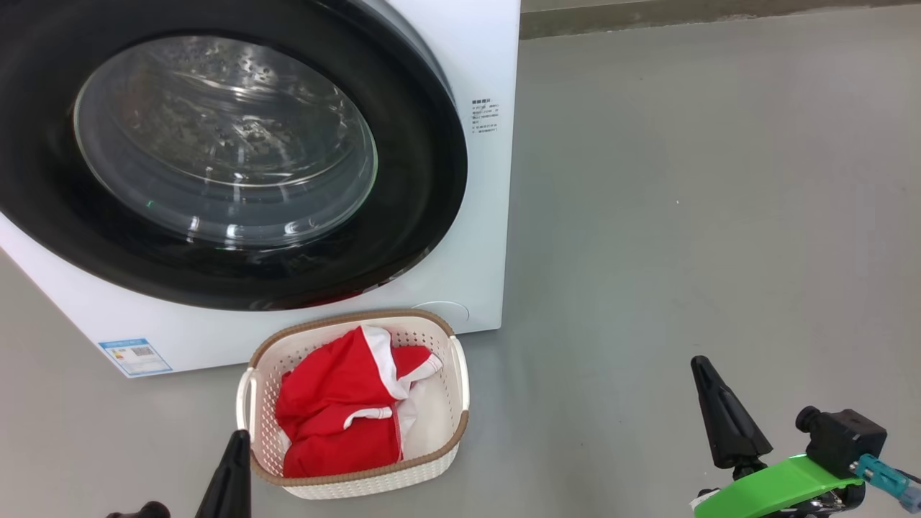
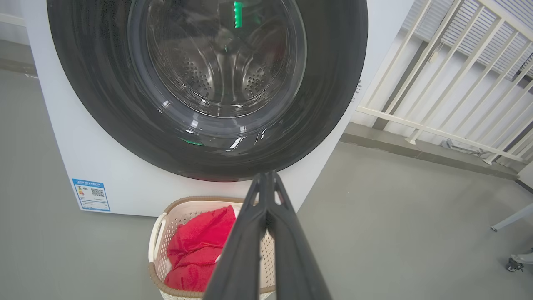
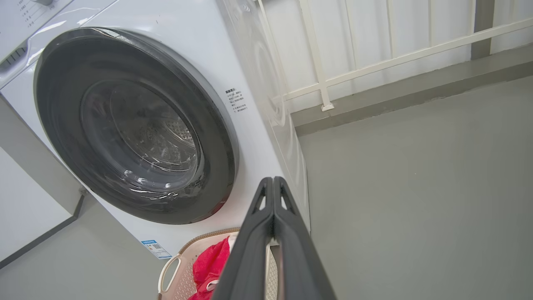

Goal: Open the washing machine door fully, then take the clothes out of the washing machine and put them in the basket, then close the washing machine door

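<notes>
While the washing machine door [image 1: 223, 144] sits shut on the washing machine [image 1: 482, 57], you have the clothes [image 1: 345, 410], one red heap, in the single basket [image 1: 432, 460] on the floor [image 1: 683, 216] just before it. Your wrist views add a white railing [image 3: 315, 50]. Left hand [image 2: 266, 177], right hand [image 3: 272, 180]: fingers pressed together, empty.

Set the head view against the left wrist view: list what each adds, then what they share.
Head view adds: the right gripper with its green bracket, low right. Left wrist view adds: a white railing beyond the washing machine and a caster wheel. Shared: the washing machine door shut, the blue label, the basket holding the red clothes, and the left gripper, fingers together.
</notes>
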Robot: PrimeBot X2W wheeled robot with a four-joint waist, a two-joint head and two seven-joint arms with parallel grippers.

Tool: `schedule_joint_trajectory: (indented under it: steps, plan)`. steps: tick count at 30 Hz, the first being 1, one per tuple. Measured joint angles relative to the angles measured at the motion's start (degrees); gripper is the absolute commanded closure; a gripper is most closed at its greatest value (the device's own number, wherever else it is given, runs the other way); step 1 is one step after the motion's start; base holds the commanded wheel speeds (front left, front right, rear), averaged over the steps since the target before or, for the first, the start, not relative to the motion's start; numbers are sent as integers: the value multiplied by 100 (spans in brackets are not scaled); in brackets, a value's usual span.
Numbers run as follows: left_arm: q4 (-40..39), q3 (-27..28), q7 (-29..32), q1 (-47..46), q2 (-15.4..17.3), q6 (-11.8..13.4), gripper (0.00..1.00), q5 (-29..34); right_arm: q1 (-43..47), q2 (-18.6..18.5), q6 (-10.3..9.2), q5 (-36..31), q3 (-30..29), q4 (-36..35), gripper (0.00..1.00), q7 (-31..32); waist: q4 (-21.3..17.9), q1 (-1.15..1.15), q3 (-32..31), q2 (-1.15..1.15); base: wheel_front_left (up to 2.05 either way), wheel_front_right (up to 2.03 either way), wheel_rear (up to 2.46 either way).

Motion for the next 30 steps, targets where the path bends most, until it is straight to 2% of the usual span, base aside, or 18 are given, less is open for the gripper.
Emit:
schedule_joint_trajectory:
  steps: [30]
  plan:
    - [211, 69, 497, -168, 2, -2, 100, -1986, -38, -18, 0, 1883, -243, 123, 100, 427, 87, 0, -23, 0, 0, 0, 0]
